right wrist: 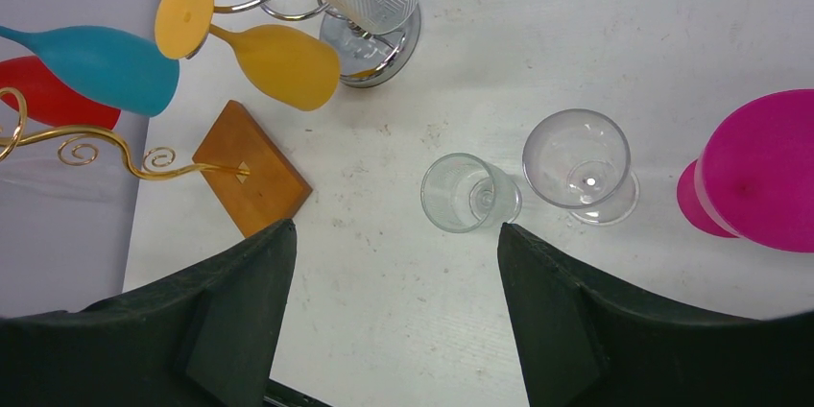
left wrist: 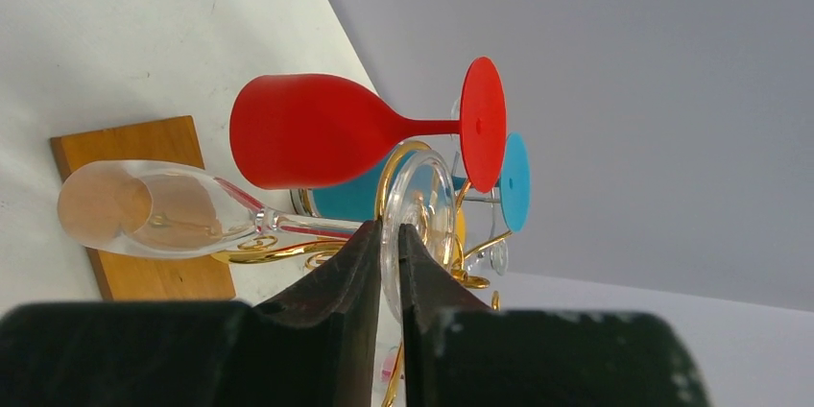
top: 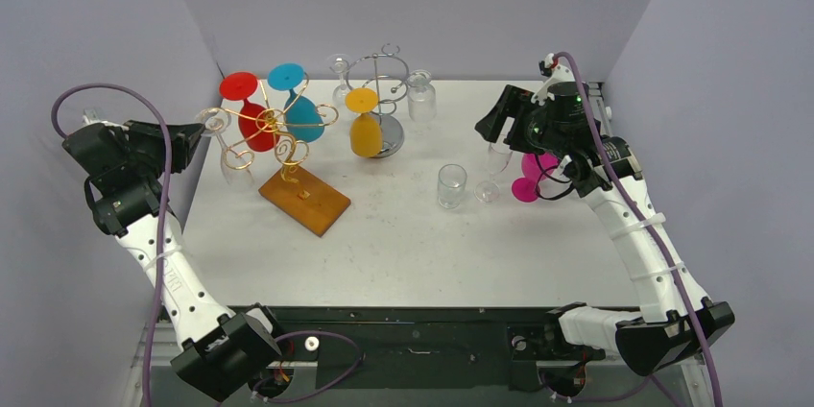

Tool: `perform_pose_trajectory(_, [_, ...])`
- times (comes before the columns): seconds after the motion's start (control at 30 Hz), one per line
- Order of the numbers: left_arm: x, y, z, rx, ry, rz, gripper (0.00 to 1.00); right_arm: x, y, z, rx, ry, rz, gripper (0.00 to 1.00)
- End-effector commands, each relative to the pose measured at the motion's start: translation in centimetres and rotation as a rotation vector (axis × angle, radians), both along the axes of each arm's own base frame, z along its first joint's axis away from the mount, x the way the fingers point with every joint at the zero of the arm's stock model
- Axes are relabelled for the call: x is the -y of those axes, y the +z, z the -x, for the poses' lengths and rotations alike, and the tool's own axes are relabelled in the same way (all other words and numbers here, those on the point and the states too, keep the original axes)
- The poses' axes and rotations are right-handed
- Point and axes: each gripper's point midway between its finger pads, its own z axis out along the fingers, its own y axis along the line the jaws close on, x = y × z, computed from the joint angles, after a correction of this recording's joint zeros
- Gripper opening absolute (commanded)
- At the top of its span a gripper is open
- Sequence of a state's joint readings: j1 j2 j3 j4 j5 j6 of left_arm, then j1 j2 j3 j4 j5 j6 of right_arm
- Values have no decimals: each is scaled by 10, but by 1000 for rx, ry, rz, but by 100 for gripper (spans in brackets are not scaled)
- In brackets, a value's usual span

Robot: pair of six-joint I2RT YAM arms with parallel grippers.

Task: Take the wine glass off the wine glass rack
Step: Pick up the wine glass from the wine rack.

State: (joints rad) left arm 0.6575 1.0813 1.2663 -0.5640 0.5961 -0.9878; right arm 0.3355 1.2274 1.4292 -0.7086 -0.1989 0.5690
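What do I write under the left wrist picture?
Left pincer pinches the clear glass by its foot, on the gold rack, beside a red glass.

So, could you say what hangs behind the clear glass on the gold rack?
From the left wrist, the red glass hangs behind the clear glass; the teal glass is mostly covered, its foot showing.

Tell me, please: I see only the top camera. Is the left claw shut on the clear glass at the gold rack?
Observer: Yes. The left wrist view shows the left claw pinching the round foot of the clear wine glass, with one finger on each face.
Operator: And the right claw, does it hold something?
Observer: No. Its own wrist view shows the right claw open and empty, above the table.
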Motion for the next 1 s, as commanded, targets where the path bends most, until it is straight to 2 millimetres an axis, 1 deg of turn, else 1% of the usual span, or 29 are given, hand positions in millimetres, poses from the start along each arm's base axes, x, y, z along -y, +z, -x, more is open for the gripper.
perform_pose_trajectory(0.0, [9,18,3,54,-38,-3,8,2,13,-2,62,-9,-3,72])
perform_pose_trajectory(0.07, [10,19,4,55,-38,6,11,2,13,-2,61,-9,-3,72])
perform_pose_trajectory(0.1, [11,19,5,56,-38,8,14,1,12,-2,59,-9,-3,72])
perform_pose_trajectory(0.2, [13,17,6,57,-41,20,19,1,11,-3,55,-9,-3,72])
perform_pose_trajectory(0.23, [14,17,6,57,-44,23,22,1,11,-3,54,-9,-3,72])
perform_pose_trajectory(0.37, [15,13,8,51,-41,34,28,1,11,-4,53,-12,-2,72])
perform_pose_trajectory(0.53, [16,8,11,39,-33,39,27,2,10,-4,52,-15,2,72])
perform_pose_trajectory(0.67, [18,4,15,22,-29,41,24,2,9,-5,50,-16,3,72])
perform_pose_trajectory(0.97, [22,5,18,30,-32,52,19,1,5,-6,40,-16,5,72])
